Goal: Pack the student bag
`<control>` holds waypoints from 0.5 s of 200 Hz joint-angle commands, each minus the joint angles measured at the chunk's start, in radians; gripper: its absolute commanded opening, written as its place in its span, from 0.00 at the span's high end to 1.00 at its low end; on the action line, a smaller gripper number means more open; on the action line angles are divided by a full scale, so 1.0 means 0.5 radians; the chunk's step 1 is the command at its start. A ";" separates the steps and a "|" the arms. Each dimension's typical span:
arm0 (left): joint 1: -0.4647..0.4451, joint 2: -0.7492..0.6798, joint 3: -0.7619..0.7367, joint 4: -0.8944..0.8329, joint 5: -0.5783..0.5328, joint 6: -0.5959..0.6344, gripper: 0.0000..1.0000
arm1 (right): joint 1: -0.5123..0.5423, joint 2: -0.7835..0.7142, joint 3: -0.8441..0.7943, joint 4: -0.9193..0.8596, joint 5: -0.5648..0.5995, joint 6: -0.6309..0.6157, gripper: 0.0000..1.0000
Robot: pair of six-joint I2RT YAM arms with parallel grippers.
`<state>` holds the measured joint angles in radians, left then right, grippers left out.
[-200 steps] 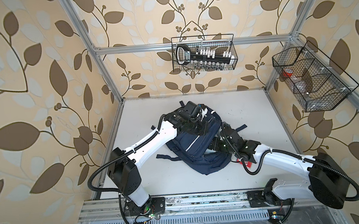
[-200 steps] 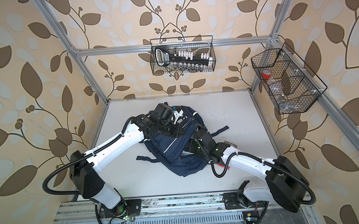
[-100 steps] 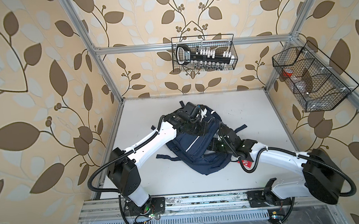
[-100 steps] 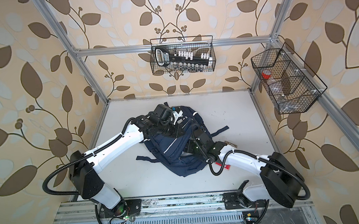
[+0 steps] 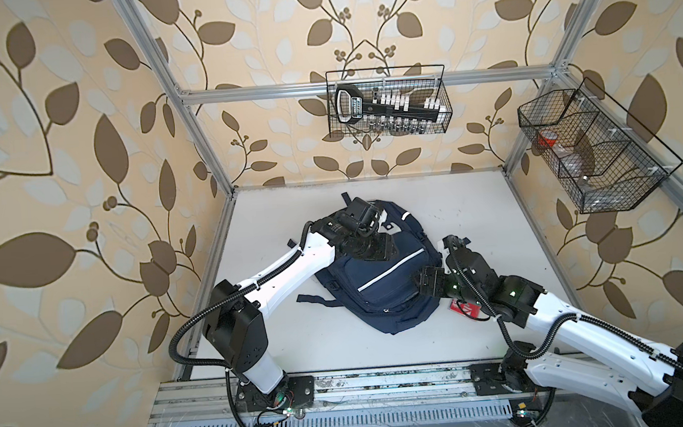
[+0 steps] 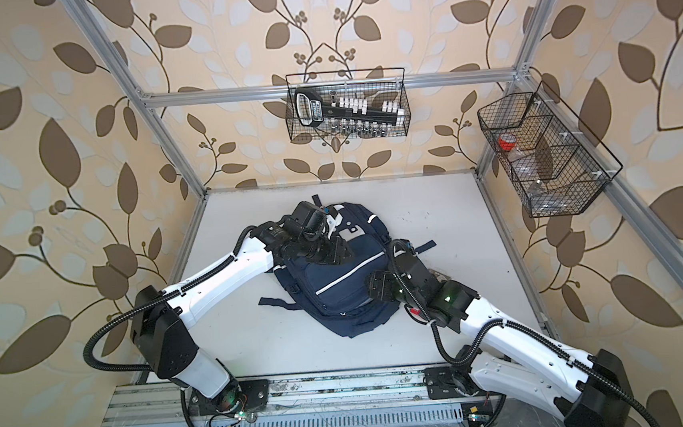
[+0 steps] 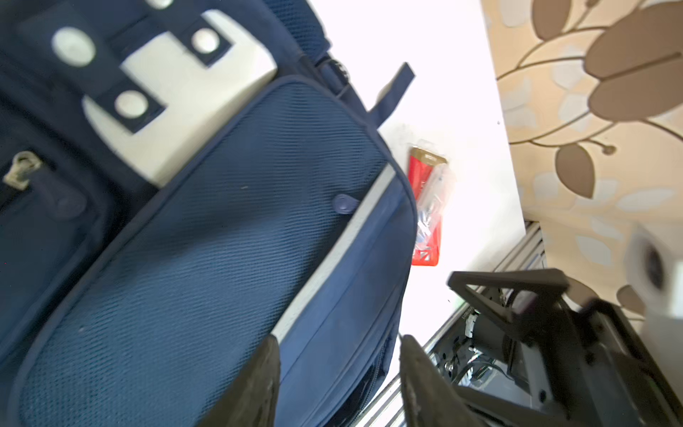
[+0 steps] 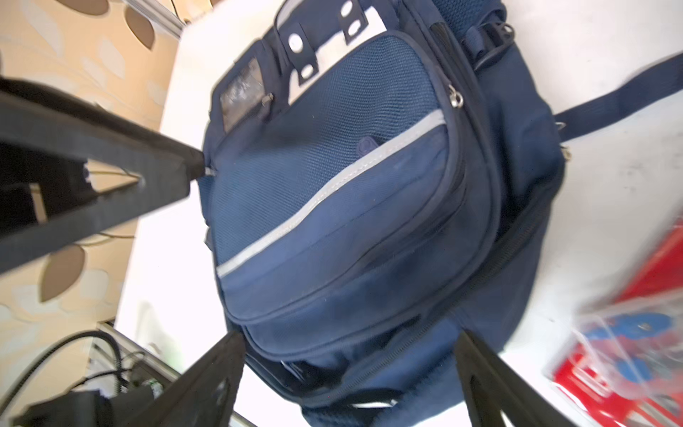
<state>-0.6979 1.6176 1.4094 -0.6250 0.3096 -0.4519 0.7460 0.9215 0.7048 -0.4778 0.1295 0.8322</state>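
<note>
The student bag point(image 5: 379, 291) point(image 6: 333, 290) is a navy backpack with pale stripes, lying flat on the white table. My left gripper point(image 5: 380, 250) point(image 6: 335, 256) hovers over its upper front pocket, beside the white patch point(image 7: 177, 111). In the left wrist view its jaws stand apart over the bag point(image 7: 221, 240), and the left gripper point(image 7: 338, 342) holds nothing. My right gripper point(image 5: 428, 283) point(image 6: 379, 287) is at the bag's right edge. In the right wrist view the right gripper point(image 8: 349, 334) is wide open astride the bag's point(image 8: 351, 203) lower zip opening, empty.
A red blister pack point(image 5: 465, 309) point(image 6: 413, 312) point(image 7: 425, 207) point(image 8: 635, 355) lies on the table right of the bag, partly under my right arm. A wire basket point(image 5: 387, 106) with a socket set hangs on the back wall. Another basket point(image 5: 593, 149) hangs on the right wall.
My left gripper was shut at the bag's top and has now opened. The right gripper's jaws have widened a little and have moved up and right to the bag's right edge.
</note>
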 commanded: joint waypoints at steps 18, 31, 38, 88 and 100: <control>0.024 -0.278 -0.033 -0.063 -0.142 -0.047 0.36 | 0.132 -0.007 0.071 -0.211 0.168 0.105 0.00; 0.024 -0.336 -0.059 -0.094 -0.196 -0.044 0.35 | 0.304 0.039 0.126 -0.239 0.326 0.160 0.01; 0.023 -0.441 -0.101 -0.105 -0.229 -0.049 0.34 | 0.419 0.077 0.166 -0.256 0.426 0.216 0.00; 0.027 -0.879 -0.518 -0.109 -0.291 -0.206 0.32 | 0.949 0.521 0.473 -0.439 0.797 0.403 0.16; 0.027 -0.984 -0.642 -0.114 -0.283 -0.253 0.34 | 0.996 0.593 0.499 -0.439 0.808 0.429 0.37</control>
<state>-0.6899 1.2034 1.1866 -0.6579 0.1921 -0.5175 1.1984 1.1603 0.9157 -0.6331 0.4332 0.9806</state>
